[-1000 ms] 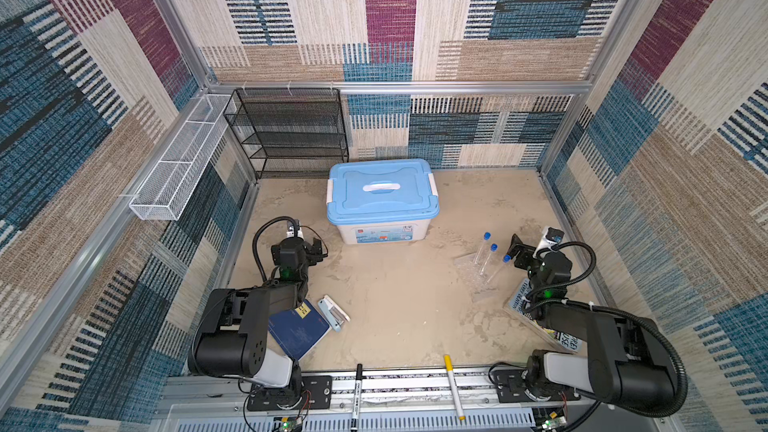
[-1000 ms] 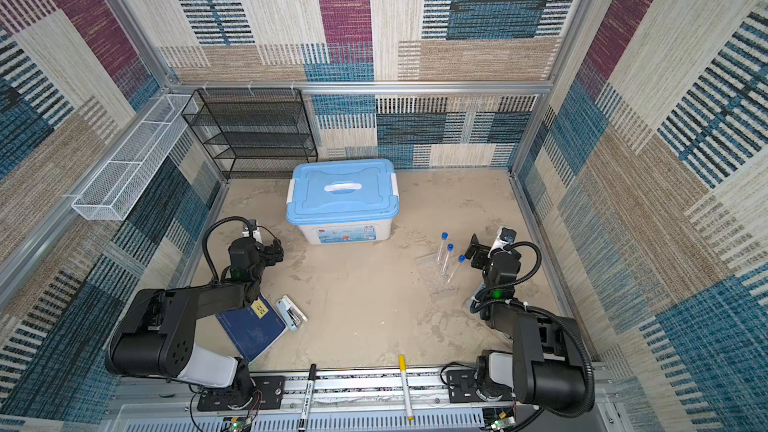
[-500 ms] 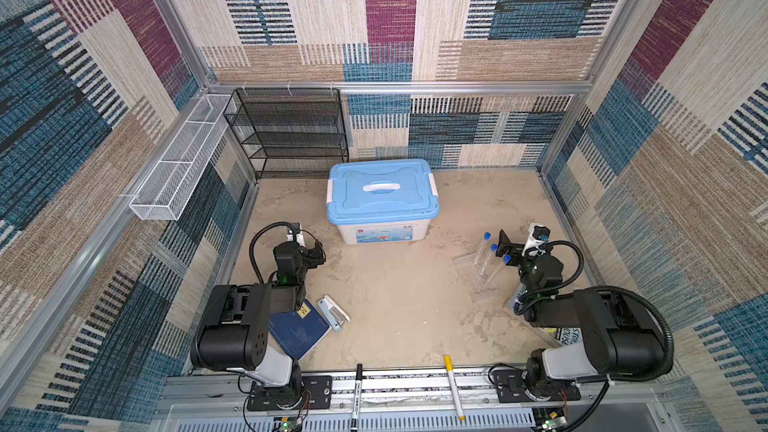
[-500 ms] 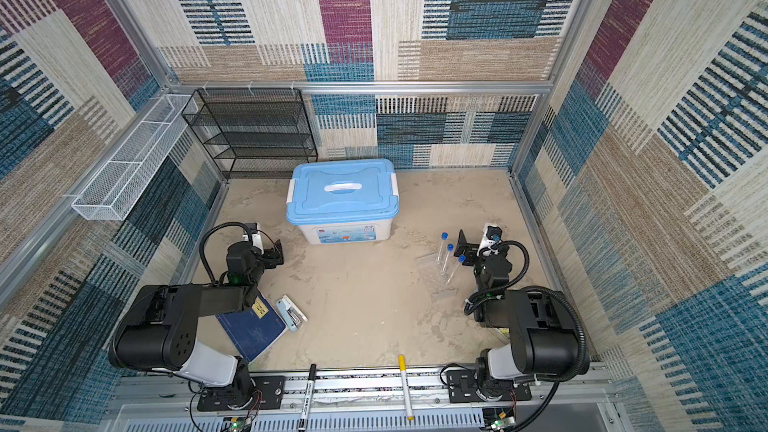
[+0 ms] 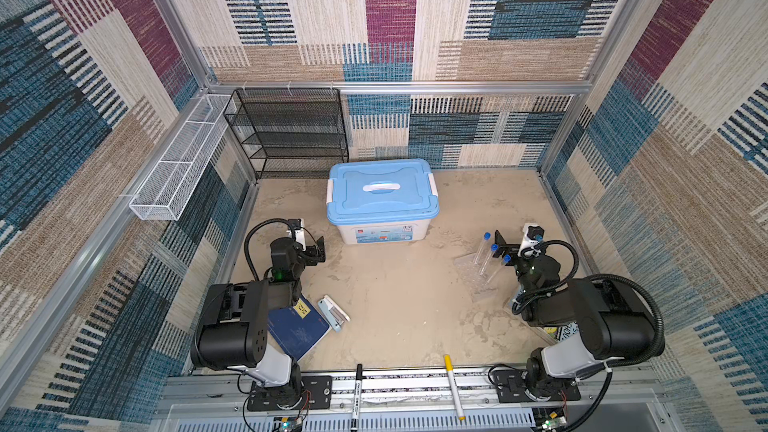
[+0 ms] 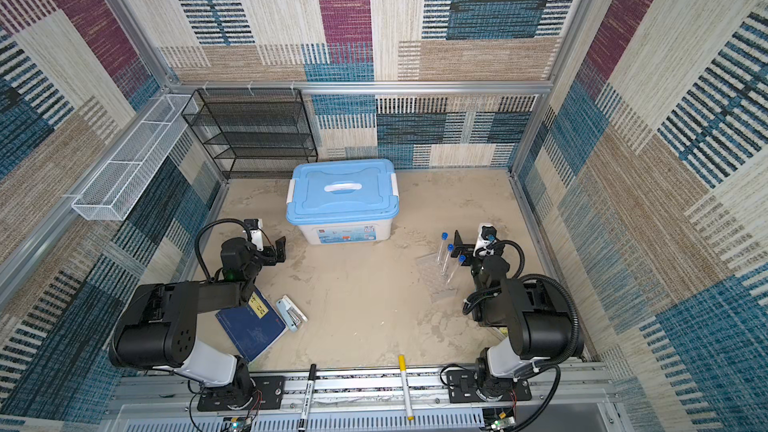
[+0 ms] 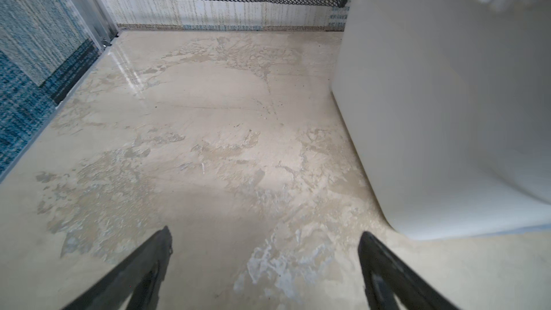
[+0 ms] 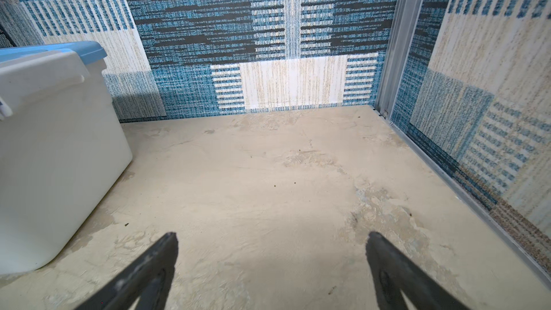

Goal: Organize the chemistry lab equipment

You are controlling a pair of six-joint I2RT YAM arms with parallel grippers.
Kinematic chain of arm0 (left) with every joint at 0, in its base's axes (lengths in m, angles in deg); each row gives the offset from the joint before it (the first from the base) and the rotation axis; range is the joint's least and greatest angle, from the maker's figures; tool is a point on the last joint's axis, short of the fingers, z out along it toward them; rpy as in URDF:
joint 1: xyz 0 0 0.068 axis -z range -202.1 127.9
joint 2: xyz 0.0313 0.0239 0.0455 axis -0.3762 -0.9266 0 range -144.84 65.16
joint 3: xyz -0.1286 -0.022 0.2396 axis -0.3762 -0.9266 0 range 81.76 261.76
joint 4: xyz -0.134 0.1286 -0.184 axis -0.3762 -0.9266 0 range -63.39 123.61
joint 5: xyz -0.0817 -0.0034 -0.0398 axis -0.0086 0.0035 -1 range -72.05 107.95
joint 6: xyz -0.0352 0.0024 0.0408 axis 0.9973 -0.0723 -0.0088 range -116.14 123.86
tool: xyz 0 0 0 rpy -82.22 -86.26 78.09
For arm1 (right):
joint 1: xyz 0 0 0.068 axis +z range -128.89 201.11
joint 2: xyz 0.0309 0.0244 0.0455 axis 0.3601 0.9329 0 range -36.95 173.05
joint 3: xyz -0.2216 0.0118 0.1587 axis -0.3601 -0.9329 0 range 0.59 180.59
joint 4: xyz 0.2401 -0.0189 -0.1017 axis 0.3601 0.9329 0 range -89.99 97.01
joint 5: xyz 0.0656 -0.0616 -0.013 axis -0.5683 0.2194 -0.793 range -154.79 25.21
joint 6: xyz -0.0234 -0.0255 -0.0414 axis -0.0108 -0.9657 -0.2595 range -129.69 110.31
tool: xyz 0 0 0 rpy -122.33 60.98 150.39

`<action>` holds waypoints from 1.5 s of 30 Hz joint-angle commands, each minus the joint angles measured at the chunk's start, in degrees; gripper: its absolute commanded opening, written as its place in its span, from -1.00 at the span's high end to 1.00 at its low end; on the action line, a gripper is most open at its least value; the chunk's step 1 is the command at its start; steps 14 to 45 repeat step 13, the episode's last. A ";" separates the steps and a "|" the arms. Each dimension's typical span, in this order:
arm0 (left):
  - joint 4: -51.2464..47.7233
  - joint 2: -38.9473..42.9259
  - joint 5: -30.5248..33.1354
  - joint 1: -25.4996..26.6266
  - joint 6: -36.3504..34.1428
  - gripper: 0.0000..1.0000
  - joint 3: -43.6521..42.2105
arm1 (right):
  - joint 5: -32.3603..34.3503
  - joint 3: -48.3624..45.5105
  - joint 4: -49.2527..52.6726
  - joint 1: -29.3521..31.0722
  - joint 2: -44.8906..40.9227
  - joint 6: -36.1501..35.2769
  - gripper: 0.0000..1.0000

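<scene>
Over the last second the right end effector [image 5: 500,245] has shifted slightly toward the tube rack [image 5: 478,274], and now hangs just beside the three blue-capped tubes [image 5: 490,257] standing in the rack near the table's right edge. Its jaws are wide apart with nothing between them; the right wrist view shows only bare table [image 8: 268,180] and the box [image 8: 53,144] to one side. The left end effector [image 5: 314,248] has shifted slightly toward the box [image 5: 382,201], which sits shut near the middle of the far edge; its jaws also gape and hold nothing, as the left wrist view confirms.

The loose things have not moved: the notebook [image 5: 297,332] and stapler [image 5: 332,313] lie near the front left corner, and two markers [image 5: 358,392] lie on the rail along the front edge. The shelf [image 5: 291,135] in the far left corner looks empty.

Both arms, I judge, are repositioning rather than carrying. The right one seems to be lining up on the tubes, though the pictures do not settle that.
</scene>
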 commanded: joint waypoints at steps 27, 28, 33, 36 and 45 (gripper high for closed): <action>0.36 0.02 -0.78 -0.11 -0.34 -0.98 0.24 | -5.71 1.92 0.66 0.08 0.04 -2.75 -0.99; 0.36 0.02 -0.78 -0.11 -0.34 -0.98 0.24 | -5.71 1.92 0.66 0.08 0.04 -2.75 -0.99; 0.36 0.02 -0.78 -0.11 -0.34 -0.98 0.24 | -5.71 1.92 0.66 0.08 0.04 -2.75 -0.99; 0.36 0.02 -0.78 -0.11 -0.34 -0.98 0.24 | -5.71 1.92 0.66 0.08 0.04 -2.75 -0.99; 0.36 0.02 -0.78 -0.11 -0.34 -0.98 0.24 | -5.71 1.92 0.66 0.08 0.04 -2.75 -0.99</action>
